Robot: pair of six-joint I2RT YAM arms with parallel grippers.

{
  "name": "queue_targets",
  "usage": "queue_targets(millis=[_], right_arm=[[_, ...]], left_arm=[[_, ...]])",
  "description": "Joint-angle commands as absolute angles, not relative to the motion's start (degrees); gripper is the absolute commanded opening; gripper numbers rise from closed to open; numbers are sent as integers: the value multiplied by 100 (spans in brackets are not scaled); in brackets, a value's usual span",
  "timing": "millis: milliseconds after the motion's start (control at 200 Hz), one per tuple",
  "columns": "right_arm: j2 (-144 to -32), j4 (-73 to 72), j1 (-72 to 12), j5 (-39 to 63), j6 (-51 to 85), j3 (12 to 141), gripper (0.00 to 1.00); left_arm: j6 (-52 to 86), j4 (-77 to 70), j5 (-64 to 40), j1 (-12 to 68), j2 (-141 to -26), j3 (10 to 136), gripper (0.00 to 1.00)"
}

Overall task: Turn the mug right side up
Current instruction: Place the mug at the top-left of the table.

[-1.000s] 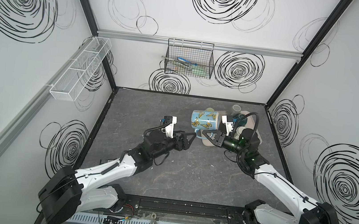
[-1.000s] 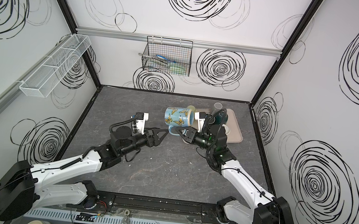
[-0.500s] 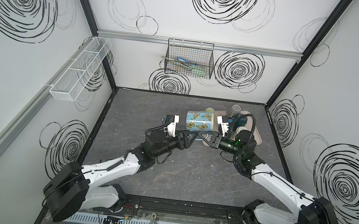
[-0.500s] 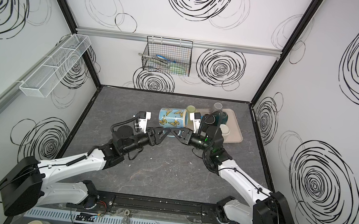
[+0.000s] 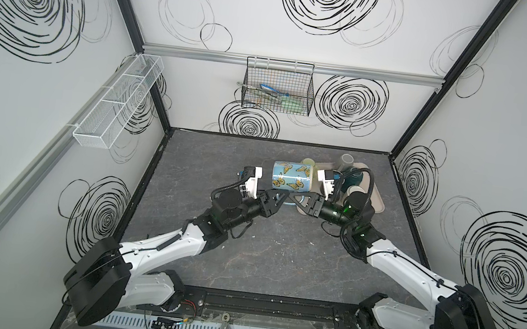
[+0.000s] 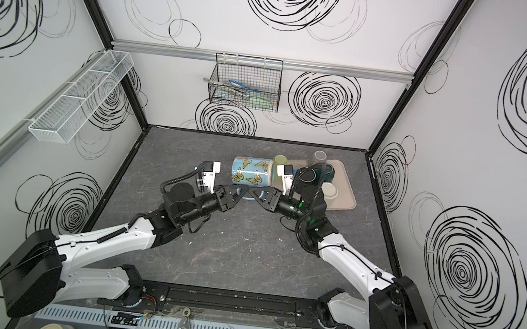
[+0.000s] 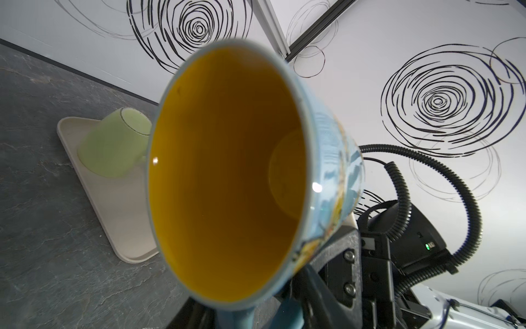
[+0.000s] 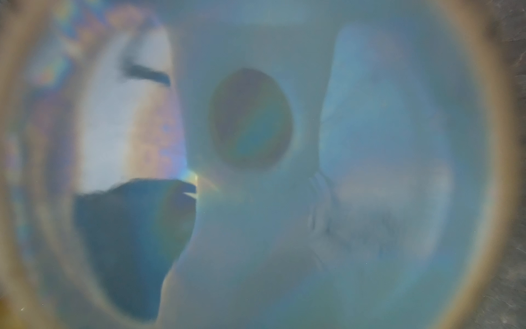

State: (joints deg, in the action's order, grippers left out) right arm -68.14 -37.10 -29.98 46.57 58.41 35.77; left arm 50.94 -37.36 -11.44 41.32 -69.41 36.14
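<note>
**Mid-air transfer while righting a pale-blue ceramic mug (image 5: 291, 179) with butterfly print and yellow interior.** The mug lies horizontal above the dark grey stone-patterned tabletop (image 5: 277, 259), near the beige plastic tray (image 5: 377, 203), with its mouth toward the left arm. The right gripper (image 5: 297, 199) is clamped on the handle. The left gripper (image 5: 277, 197) meets it tip to tip beneath the mug, and whether it has a hold cannot be told. Both forearms reach forward and inward. Probable next move: secure the left grip, release the right, then turn the mouth upward.

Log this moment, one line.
mug: held off table, on its side, mouth facing left jaws | right jaws: shut on handle | left jaws: near handle, grip unclear | upright: not yet
</note>
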Motion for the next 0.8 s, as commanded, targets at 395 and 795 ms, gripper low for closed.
queue_targets(millis=[395, 795], right_arm=[[-7028, -4598, -3212, 4896, 5713, 3780, 6], [-7233, -4209, -3235, 4855, 5410, 3857, 8]], left_arm=[[4957, -4201, -1813, 4071, -7124, 3902, 32], [4904, -4494, -2458, 3946, -7072, 3924, 15]])
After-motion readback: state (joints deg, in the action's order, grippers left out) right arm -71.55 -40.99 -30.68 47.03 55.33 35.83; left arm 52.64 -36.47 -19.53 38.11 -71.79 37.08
